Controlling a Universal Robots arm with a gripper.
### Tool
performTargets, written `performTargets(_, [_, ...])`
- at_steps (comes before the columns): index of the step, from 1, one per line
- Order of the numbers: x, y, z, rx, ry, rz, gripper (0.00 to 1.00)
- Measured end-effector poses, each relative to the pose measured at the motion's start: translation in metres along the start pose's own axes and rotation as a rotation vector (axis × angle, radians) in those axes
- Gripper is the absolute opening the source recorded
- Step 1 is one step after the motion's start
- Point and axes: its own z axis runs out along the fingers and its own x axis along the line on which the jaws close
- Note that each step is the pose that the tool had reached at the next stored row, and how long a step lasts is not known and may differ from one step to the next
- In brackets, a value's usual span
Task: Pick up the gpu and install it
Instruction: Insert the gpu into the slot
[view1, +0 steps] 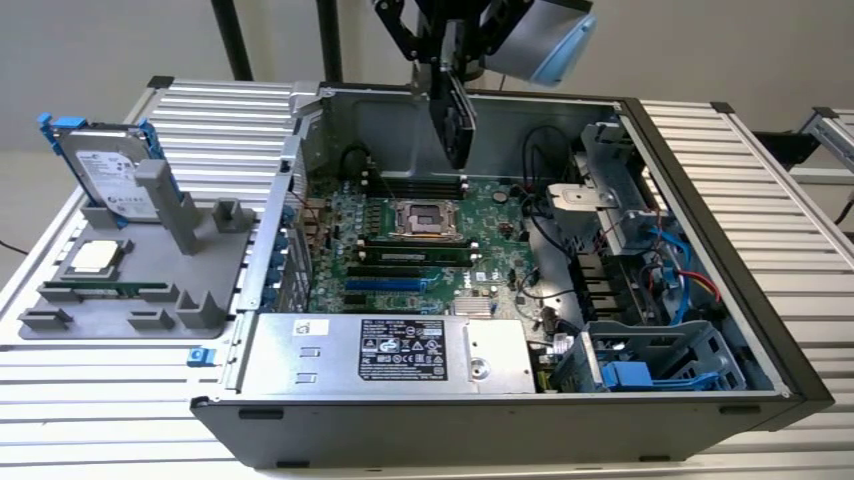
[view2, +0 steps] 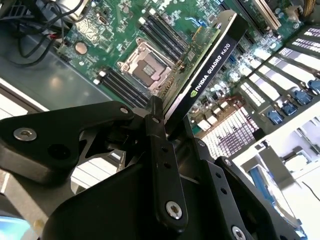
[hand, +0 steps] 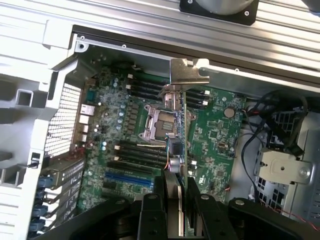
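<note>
Black fingers (view2: 159, 150) of the gripper (view1: 450, 85) are clamped on one end of the gpu (view1: 454, 125), which hangs on edge in the air over the open case (view1: 767, 330), apart from the motherboard (view1: 400, 265) beneath it. In the exterior view the card is above the far part of the board, just beyond the square socket (view1: 430, 215).

In the first wrist view the gpu (hand: 178, 145) is seen edge-on between the two fingers (hand: 150, 210), and its silver bracket (hand: 189, 74) is at the end farthest from the gripper (hand: 177, 200). The second wrist view shows the black cooler (view2: 212, 70) face of the gpu (the green card edge runs along it), slanting away from the gripper (view2: 167, 122) over the socket (view2: 145, 62).

A grey power supply (view1: 387, 350) lies along the near side of the case. Outside the case, at the exterior view's left, a grey stand (view1: 187, 290) holds a hard drive (view1: 114, 170) upright in a blue frame.
</note>
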Motion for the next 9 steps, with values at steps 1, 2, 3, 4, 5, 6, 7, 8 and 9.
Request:
performTargets(1, [0.0000,0.0000,0.0000,-0.0002,0.0003,-0.007,0.00])
performTargets(2, [0.0000,0.0000,0.0000,-0.0005,0.0007,-0.014,0.00])
performTargets(3, [0.0000,0.0000,0.0000,-0.0008,0.0010,-0.022,0.00])
performTargets(4, [0.0000,0.0000,0.0000,-0.0010,0.0013,-0.028,0.00])
performTargets(5, [0.0000,0.0000,0.0000,-0.0013,0.0016,-0.035,0.00])
performTargets(6, [0.0000,0.0000,0.0000,-0.0015,0.0019,-0.042,0.00])
performTargets(7, [0.0000,0.0000,0.0000,-0.0018,0.0022,-0.049,0.00])
performTargets(8, [0.0000,0.0000,0.0000,-0.0021,0.0025,-0.056,0.00])
performTargets(9, [0.0000,0.0000,0.0000,-0.0023,0.0028,-0.063,0.00])
